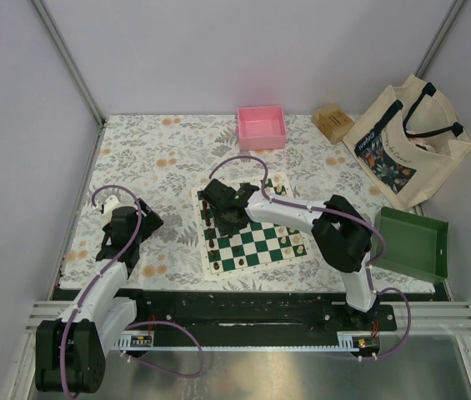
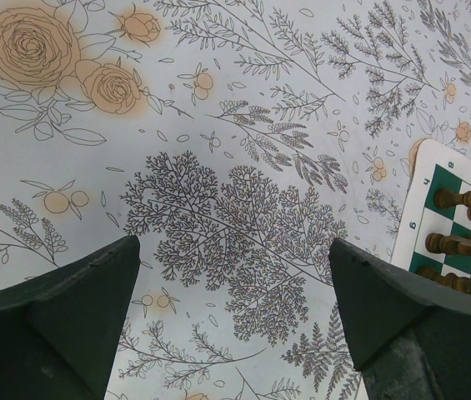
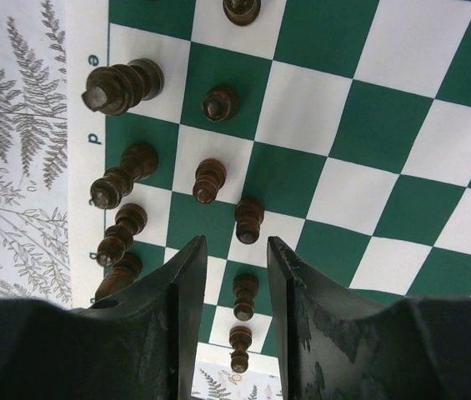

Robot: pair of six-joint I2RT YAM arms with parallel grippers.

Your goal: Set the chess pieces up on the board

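Observation:
The board [image 1: 256,247] lies in the middle of the table. Dark chess pieces [image 1: 210,236] stand along its left edge and light ones [image 1: 290,246] on its right side. My right gripper [image 1: 221,205] hovers over the left side of the board [image 3: 385,125], open, with nothing held. Below its fingers stand two rows of dark pieces [image 3: 123,87], and two dark pawns show in the gap between them. My left gripper [image 1: 127,221] is open over the flowered cloth, left of the board [image 2: 414,208]. Nothing lies between the left gripper's [image 2: 233,242] fingers. Dark pieces [image 2: 460,198] show at that view's right edge.
A pink tray [image 1: 261,127] sits at the back centre. Beside it is a small wooden block [image 1: 332,122]. A tote bag [image 1: 406,142] stands at the back right. A green tray [image 1: 410,243] rests at the table's right edge. Walls close in the left, back and right.

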